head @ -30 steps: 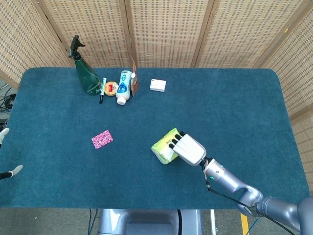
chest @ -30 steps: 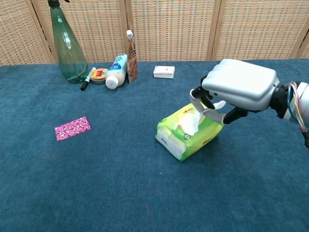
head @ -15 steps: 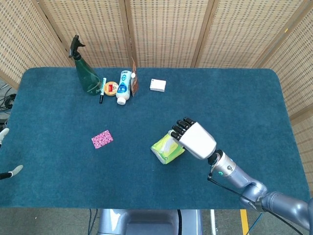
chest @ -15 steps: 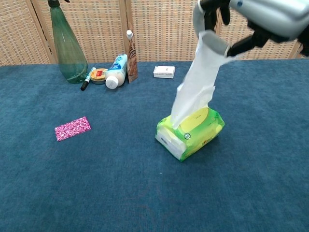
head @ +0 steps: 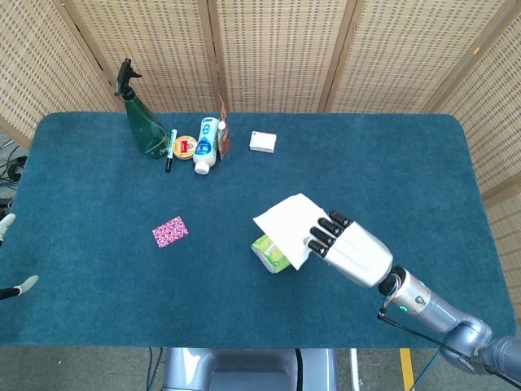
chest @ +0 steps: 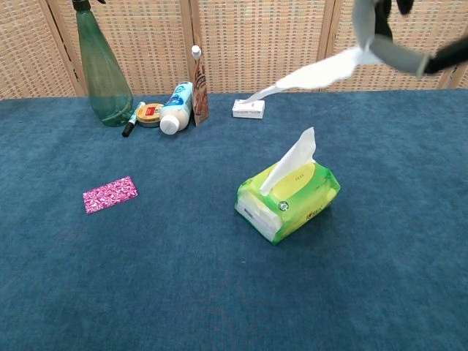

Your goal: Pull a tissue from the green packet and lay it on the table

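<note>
The green tissue packet (chest: 289,201) lies mid-table, and a fresh white tissue (chest: 292,161) sticks up from its slot. In the head view the packet (head: 269,252) is partly hidden under a pulled-out tissue (head: 286,225). My right hand (head: 352,248) holds that tissue high above the packet. In the chest view the held tissue (chest: 314,75) streams leftward, free of the packet, from my right hand (chest: 398,33) at the top edge. My left hand (head: 6,254) sits at the far left table edge, holding nothing, its fingers barely in view.
At the back left stand a green spray bottle (head: 142,122), a pen (head: 170,149), a small round tin (head: 186,147), a white bottle (head: 205,145) and a brown sachet (head: 224,137). A small white box (head: 262,142) lies behind the packet. A pink patterned card (head: 169,231) lies left.
My right hand rose from the packet's top, drawing a tissue up and out. The tissue has come free of the packet, and another one now pokes up from the slot.
</note>
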Tool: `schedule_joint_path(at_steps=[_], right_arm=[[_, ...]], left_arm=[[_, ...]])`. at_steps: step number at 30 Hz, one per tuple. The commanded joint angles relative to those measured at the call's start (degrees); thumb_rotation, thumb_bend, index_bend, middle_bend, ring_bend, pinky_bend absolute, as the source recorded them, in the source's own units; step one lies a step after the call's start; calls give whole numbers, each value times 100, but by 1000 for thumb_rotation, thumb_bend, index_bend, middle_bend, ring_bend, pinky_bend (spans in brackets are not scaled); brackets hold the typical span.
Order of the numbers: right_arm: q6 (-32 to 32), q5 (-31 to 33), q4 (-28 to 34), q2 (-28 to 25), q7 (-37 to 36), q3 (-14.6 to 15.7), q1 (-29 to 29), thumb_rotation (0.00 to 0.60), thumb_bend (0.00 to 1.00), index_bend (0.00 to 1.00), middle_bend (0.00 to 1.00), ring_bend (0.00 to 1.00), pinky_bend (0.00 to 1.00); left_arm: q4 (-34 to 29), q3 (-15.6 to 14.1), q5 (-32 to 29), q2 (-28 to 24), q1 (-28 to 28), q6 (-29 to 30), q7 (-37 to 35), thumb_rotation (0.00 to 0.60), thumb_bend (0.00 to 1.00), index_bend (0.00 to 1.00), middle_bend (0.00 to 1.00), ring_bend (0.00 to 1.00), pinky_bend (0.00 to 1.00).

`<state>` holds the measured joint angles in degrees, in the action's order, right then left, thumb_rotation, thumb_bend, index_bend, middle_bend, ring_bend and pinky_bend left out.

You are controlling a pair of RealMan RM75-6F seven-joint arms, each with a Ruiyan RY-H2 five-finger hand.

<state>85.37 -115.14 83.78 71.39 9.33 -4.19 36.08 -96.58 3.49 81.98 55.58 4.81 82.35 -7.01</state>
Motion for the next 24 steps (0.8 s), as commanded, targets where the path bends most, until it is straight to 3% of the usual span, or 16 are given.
schedule_joint_path(at_steps=[1, 10, 21, 24], right_arm=[[-117, -495, -400, 178, 150, 595, -235, 600, 659, 650, 631, 519, 540], [-471, -949, -1182, 864, 304, 1076, -195, 600, 671, 650, 631, 520, 540], [-623, -1515, -2012, 1131, 633, 1523, -42, 600, 672, 650, 630, 520, 540], [-525, -1516, -2249, 1219, 701, 1519, -47, 600, 622, 577, 529, 467, 533]], left_arm=[[1, -2, -9, 14, 14, -25, 38, 600, 0, 0, 0, 0, 0], [-25, -2, -44, 51, 39, -65, 155, 600, 0, 0, 0, 0, 0], [-1, 2, -79, 67, 65, -117, 177, 600, 0, 0, 0, 0, 0], [-15, 1, -80, 68, 65, -112, 196, 600, 0, 0, 0, 0, 0]])
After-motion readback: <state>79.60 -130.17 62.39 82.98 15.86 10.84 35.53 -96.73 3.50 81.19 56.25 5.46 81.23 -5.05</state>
